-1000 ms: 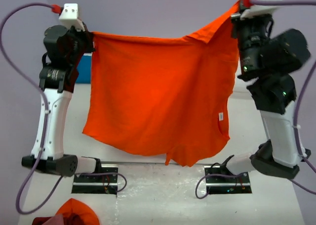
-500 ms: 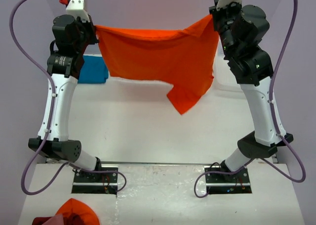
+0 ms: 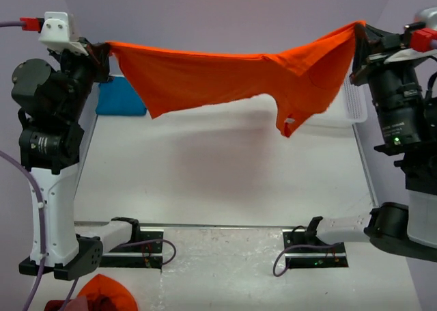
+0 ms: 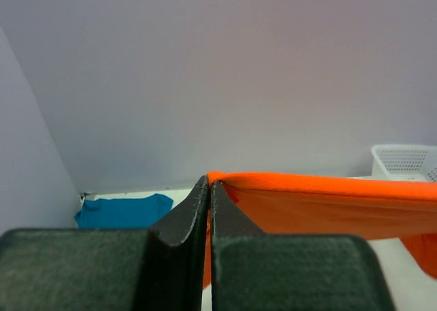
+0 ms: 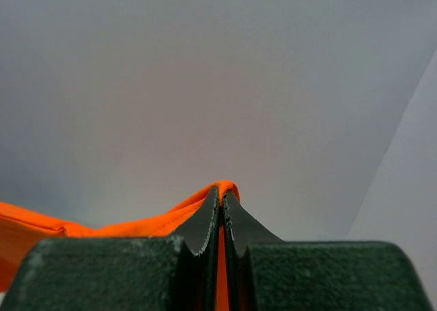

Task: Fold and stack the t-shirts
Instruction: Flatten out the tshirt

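Orange t-shirt [image 3: 225,75]: suspended above bench [image 3: 218,188], stretched between both hands, loose fabric drooping right of centre.
Left hand [image 3: 101,49]: fully closed, pinching one end of cloth.
Right hand [image 3: 360,29]: fully closed, pinching opposite end.
Teal-blue t-shirt [image 3: 119,99]: lying at far-left of bench.
Handling, judged: cloth light, soft, limp; sags between grips; not fragile. Take hold at hem corners or shoulder seams; thin pinch may slip under tension.

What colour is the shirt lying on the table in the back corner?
That shirt is teal-blue, and it shows best in the left wrist view.
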Tool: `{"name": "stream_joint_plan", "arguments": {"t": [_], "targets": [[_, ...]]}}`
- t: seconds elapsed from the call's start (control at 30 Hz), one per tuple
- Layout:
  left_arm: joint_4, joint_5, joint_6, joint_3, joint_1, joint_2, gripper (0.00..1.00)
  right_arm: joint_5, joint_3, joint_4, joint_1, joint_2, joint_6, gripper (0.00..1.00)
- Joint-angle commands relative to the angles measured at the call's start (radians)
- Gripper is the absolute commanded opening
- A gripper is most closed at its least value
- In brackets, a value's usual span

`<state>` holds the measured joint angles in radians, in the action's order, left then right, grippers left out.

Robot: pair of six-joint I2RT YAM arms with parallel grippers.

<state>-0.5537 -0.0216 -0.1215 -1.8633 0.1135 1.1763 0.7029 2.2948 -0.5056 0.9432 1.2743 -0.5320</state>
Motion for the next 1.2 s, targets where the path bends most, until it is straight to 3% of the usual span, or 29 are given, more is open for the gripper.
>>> {"name": "stream_joint_plan", "arguments": {"t": [0.0,0.13,0.3,0.4,0.47,0.6,0.77,0.97,1.17], "targets": [[-0.072,-0.044,-0.024,-0.04,-0.005,-0.04,0.0,0.214,-0.017,0.136,0.126,0.005,-0.184,0.0],[-0.117,-0.064,-0.029,-0.114,-0.005,-0.06,0.0,0.308,-0.021,0.339,0.265,0.026,-0.356,0.0],[-0.135,-0.087,-0.04,-0.183,-0.005,0.006,0.0,0.247,0.035,0.342,0.26,0.083,-0.359,0.0],[-0.112,-0.081,-0.061,-0.1,-0.005,0.072,0.0,0.161,0.066,0.198,0.098,0.126,-0.236,0.0],[-0.06,-0.068,-0.072,-0.021,-0.005,0.106,0.0,0.091,0.029,0.116,-0.001,0.139,-0.061,0.0],[0.089,-0.043,-0.115,0.279,-0.005,0.137,0.0,-0.096,-0.25,0.049,-0.238,0.108,0.144,0.0],[0.239,0.004,-0.168,0.518,-0.003,0.233,0.0,-0.201,-0.49,0.082,-0.386,0.128,0.274,0.0],[0.354,0.026,-0.19,0.605,-0.002,0.402,0.0,-0.315,-0.724,0.151,-0.515,0.267,0.371,0.0],[0.403,0.017,-0.121,0.566,-0.001,0.528,0.0,-0.376,-0.726,0.202,-0.564,0.424,0.385,0.0]]}}
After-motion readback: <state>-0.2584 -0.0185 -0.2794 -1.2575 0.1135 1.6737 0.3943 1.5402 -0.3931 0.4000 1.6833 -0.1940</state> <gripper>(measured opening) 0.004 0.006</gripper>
